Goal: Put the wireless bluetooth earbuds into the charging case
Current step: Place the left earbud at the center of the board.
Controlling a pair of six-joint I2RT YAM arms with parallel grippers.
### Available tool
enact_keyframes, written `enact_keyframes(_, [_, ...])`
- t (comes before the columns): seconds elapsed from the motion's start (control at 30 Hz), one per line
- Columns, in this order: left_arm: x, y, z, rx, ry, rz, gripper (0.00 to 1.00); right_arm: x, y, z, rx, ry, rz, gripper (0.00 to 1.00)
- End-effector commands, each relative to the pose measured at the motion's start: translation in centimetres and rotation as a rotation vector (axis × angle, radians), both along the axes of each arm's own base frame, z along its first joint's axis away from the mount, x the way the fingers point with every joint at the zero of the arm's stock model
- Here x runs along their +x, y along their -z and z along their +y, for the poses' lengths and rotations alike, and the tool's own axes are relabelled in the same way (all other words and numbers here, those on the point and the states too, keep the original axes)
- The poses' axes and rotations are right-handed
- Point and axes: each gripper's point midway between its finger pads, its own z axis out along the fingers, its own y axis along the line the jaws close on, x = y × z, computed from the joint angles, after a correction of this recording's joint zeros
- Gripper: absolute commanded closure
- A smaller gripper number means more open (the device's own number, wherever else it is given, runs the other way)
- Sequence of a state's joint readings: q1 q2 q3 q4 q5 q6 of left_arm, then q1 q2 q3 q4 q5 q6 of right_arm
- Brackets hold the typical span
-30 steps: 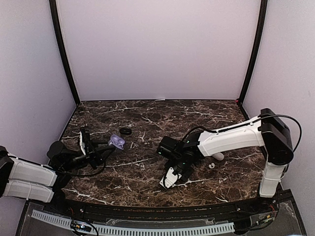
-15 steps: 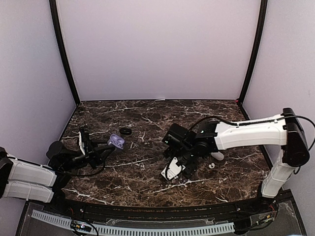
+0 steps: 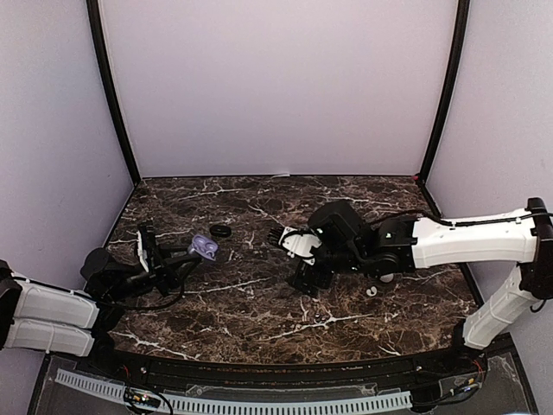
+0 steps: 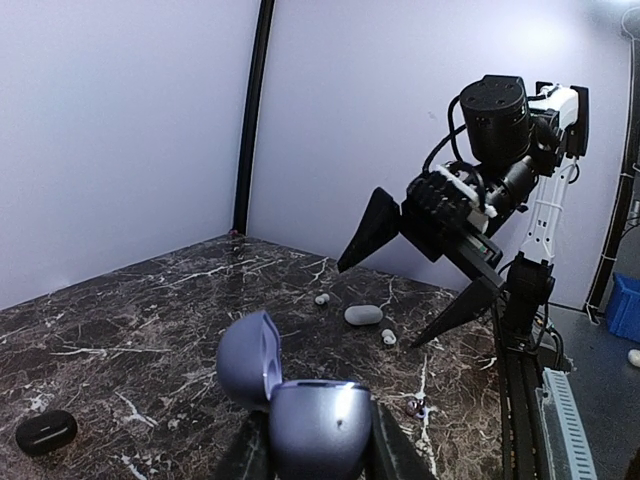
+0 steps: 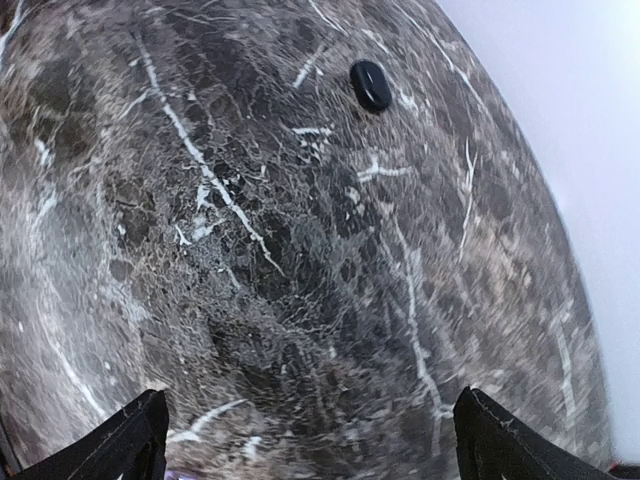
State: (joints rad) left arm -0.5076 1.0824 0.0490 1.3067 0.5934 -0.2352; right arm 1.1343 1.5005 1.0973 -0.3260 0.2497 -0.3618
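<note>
Lilac walls enclose a dark marble counter (image 3: 259,333). From above, the left claw (image 3: 192,256) clenches the open lilac oval charging case (image 3: 206,247). The right claw (image 3: 300,259), spread and empty, hangs right of the case, and a tiny glossy white earbud (image 3: 371,291) lies farther right. Left wrist view: the case's lid stands up. Right wrist view: only a rounded black oval (image 5: 371,84). That slick bud may squirt from a pinch.

A dark veined marble table (image 5: 300,200) is spread beneath the right gripper (image 5: 310,400); pale lilac walls (image 3: 276,86) and black posts (image 3: 110,95) are seen beyond.
</note>
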Motion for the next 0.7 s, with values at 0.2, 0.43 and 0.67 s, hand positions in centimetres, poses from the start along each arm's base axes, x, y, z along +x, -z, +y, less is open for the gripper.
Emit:
enact_keyframes(0.2, [-0.2,0.1,0.2,0.005,-0.003,-0.017,0.83,-1.7,5.3,-1.8,0.370,0.442,0.441,0.03])
enact_keyframes(0.43, [0.0,0.4,0.1,0.015,-0.006,-0.011,0.83,-4.0,8.4,-4.5,0.239,0.532,0.559,0.57])
enact_keyframes(0.67, [0.1,0.6,0.1,0.022,-0.004,-0.011,0.83,-5.5,10.7,-7.6,0.214,0.870,0.714,0.67])
